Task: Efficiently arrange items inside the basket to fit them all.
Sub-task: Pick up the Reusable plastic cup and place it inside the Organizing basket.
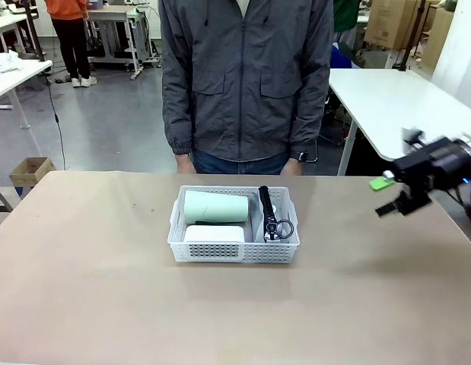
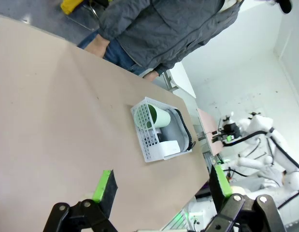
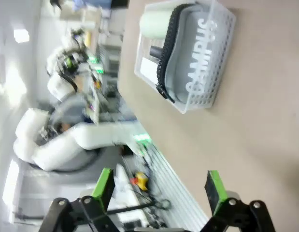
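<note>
Right gripper (image 1: 393, 194) spread wide over the table's right edge, empty; left gripper (image 2: 161, 186) likewise spread, touching nothing. In the basket (image 1: 233, 252): one cup (image 1: 215, 206), one white box (image 1: 214, 233), one pouch (image 3: 188, 58), probably one stapler (image 1: 265, 201).

The basket (image 1: 233, 251) sits mid-table (image 1: 83, 289) in front of the person (image 1: 246, 76), holding the cup (image 1: 216, 207) lying at its far left, the box (image 1: 214, 233) just before it, the stapler between them, and the pouch (image 3: 197, 72) along its right side.
</note>
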Motion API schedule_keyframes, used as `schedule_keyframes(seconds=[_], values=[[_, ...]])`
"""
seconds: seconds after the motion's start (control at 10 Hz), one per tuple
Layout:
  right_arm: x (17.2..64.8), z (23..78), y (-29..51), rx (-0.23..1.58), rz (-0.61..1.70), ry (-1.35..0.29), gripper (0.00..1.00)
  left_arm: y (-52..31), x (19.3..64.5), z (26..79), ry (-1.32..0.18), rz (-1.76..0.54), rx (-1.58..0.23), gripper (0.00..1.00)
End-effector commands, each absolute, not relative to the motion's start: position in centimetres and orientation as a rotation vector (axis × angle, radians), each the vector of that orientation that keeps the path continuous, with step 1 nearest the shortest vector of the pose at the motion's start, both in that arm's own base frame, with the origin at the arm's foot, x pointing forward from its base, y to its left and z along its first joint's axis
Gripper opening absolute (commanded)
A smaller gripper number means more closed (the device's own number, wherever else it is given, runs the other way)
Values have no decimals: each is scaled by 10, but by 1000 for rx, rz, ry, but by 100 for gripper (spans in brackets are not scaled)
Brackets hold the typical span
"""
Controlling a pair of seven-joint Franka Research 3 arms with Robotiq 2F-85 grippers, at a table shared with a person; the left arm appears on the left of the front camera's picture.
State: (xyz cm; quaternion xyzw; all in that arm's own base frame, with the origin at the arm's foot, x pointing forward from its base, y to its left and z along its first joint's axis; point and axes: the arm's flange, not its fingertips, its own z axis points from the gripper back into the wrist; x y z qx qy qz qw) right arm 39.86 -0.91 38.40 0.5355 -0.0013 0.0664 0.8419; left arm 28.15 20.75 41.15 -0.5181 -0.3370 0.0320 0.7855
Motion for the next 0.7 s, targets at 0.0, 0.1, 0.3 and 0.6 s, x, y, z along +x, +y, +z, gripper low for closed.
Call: schedule_keyframes(seconds=[0.0,0.1,0.3,0.6], values=[[380,362,-30,1422,-229,-216,100,209,279,412,-726,51,-1122,100],[380,351,-35,1447,-317,-89,100,209,279,412,-726,51,-1122,100],[381,366,-31,1223,-2,-39,100,209,279,412,-726,51,-1122,100],[381,366,-31,1223,-2,-39,100,209,279,412,-726,51,-1122,100]])
